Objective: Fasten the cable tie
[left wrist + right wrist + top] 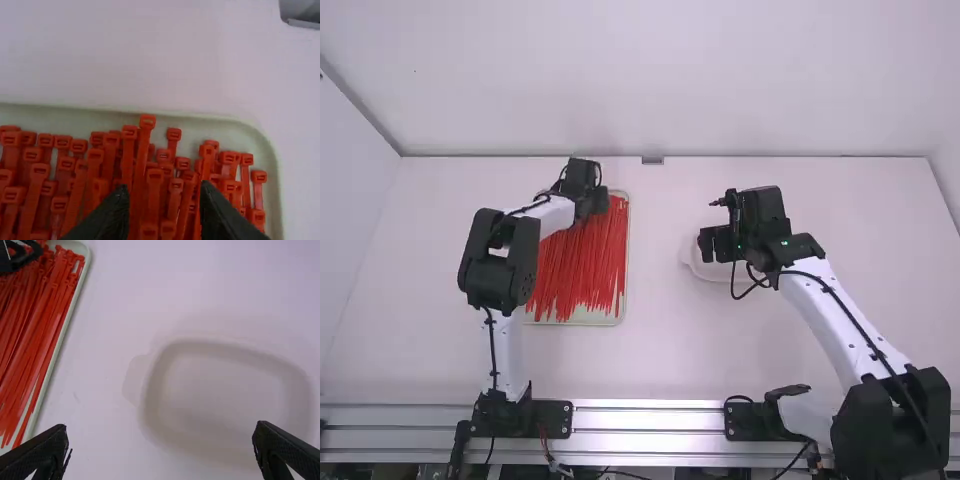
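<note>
Left claw (163, 190) straddles the red cable ties (65, 170), perhaps touching.

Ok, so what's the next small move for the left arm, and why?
Probably lower the left gripper a touch and close on one of the ties. It is open over the red pile in the tray, with nothing gripped yet. The right gripper is open too, above the white dish, so it has nothing to fasten.

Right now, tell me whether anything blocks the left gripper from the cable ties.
Nothing visible does. The left gripper hangs open right above the red cable ties piled in the tray, and nothing covers the pile.
</note>
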Robot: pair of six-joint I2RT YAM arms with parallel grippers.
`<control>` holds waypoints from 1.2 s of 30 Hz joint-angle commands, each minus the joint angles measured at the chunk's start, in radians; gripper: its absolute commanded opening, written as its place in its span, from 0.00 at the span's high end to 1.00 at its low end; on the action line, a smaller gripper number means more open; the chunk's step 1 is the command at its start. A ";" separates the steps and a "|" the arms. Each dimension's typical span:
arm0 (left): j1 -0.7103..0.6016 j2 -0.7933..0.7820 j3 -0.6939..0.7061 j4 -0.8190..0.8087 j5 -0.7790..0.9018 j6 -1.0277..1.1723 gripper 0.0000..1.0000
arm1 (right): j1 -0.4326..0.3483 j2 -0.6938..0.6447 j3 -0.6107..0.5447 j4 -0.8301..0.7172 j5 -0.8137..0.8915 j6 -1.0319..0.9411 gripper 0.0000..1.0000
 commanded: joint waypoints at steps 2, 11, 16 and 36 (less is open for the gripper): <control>0.005 0.011 -0.005 -0.002 -0.009 0.005 0.63 | 0.005 -0.019 0.039 -0.001 -0.006 -0.001 0.02; 0.006 0.011 -0.005 0.003 -0.010 0.008 0.62 | 0.005 -0.019 0.039 -0.001 -0.006 -0.001 0.02; 0.007 0.016 -0.005 0.002 -0.016 0.008 0.63 | 0.005 -0.019 0.039 0.000 -0.006 -0.001 0.02; 0.007 0.043 -0.005 -0.001 -0.016 0.000 0.72 | 0.005 -0.019 0.039 0.003 -0.005 -0.001 0.02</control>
